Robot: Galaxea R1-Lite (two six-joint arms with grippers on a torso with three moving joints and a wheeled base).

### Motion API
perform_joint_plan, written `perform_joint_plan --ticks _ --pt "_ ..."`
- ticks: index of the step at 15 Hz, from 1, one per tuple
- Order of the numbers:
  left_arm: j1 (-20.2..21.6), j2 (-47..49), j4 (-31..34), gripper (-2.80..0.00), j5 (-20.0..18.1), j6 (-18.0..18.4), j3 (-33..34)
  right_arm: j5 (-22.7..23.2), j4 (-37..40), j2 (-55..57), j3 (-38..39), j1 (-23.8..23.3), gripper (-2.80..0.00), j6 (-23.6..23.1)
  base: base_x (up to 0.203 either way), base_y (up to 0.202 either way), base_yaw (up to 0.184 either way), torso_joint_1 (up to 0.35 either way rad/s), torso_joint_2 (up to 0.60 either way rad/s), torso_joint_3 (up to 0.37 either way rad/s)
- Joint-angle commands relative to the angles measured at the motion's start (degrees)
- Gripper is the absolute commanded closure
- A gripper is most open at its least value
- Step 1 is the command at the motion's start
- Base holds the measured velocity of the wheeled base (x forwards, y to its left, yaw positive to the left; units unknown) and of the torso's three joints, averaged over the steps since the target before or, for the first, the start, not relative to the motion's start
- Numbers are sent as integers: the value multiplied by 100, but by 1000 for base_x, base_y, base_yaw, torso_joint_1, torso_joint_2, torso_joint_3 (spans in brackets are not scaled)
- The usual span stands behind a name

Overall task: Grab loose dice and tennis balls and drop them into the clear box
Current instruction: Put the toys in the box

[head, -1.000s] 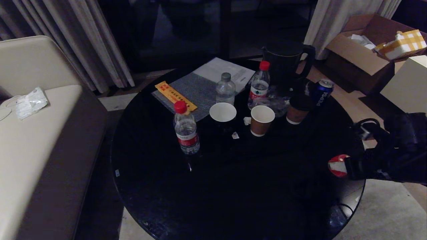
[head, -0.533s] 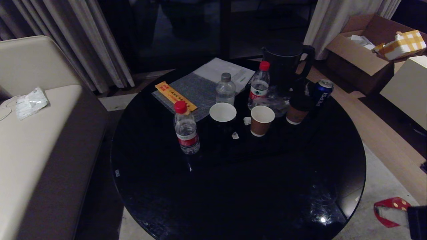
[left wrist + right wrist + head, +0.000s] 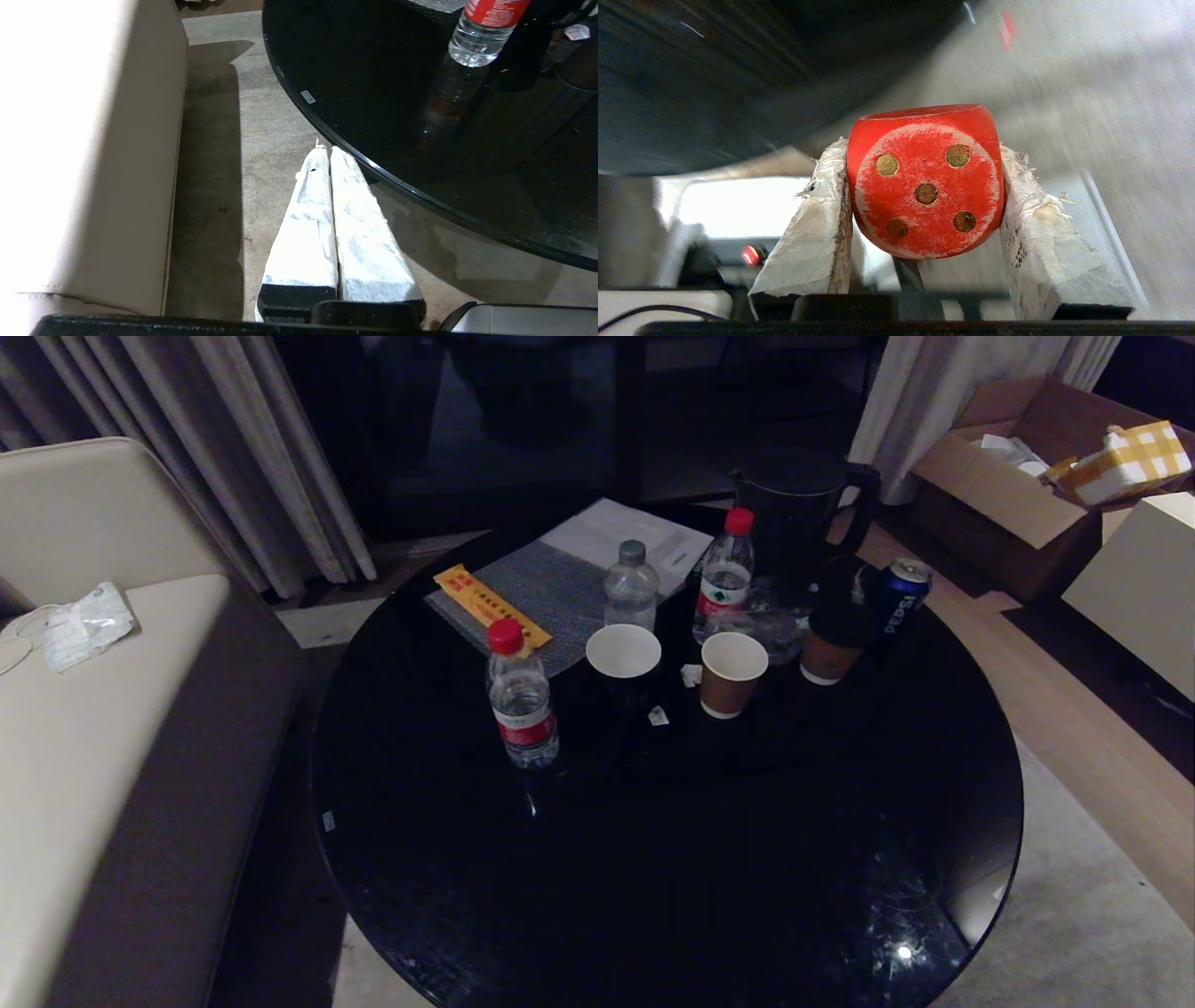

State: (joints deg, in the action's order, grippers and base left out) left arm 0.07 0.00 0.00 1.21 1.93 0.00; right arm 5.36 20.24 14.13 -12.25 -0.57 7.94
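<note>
The right gripper (image 3: pixel 924 186) is clamping a red die (image 3: pixel 924 182) between its white-wrapped fingers (image 3: pixel 817 224); the die's worn five-pip face, with dull gold pips and rounded corners, is facing the wrist camera. The left gripper (image 3: pixel 329 154) is hanging closed beside the black round table (image 3: pixel 420 116).

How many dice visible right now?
1. A red die, five-pip face to the camera, is clamped in the right pincer, off the table. None show in the head view; others may be out of frame.

right gripper (image 3: pixel 924 186): fingers clamped on load | left gripper (image 3: pixel 329 154): fingers together
</note>
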Motion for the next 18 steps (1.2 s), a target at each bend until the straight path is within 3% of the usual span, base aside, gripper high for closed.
perform_joint_plan --ticks 1,4,6,18 --pt "1 9 0 0 2 1 9 243 -412 -1048 254 95 0 -163 0 0 0 0 0 0" --pt "1 9 0 0 2 -8 9 -507 -725 -1411 632 75 0 -650 0 0 0 0 0 0" --pt "1 9 0 0 2 -7 9 -652 -658 -1413 691 74 0 -273 0 0 0 0 0 0" --pt "1 9 -7 0 2 18 9 -633 -750 -1413 724 74 0 -425 0 0 0 0 0 0"
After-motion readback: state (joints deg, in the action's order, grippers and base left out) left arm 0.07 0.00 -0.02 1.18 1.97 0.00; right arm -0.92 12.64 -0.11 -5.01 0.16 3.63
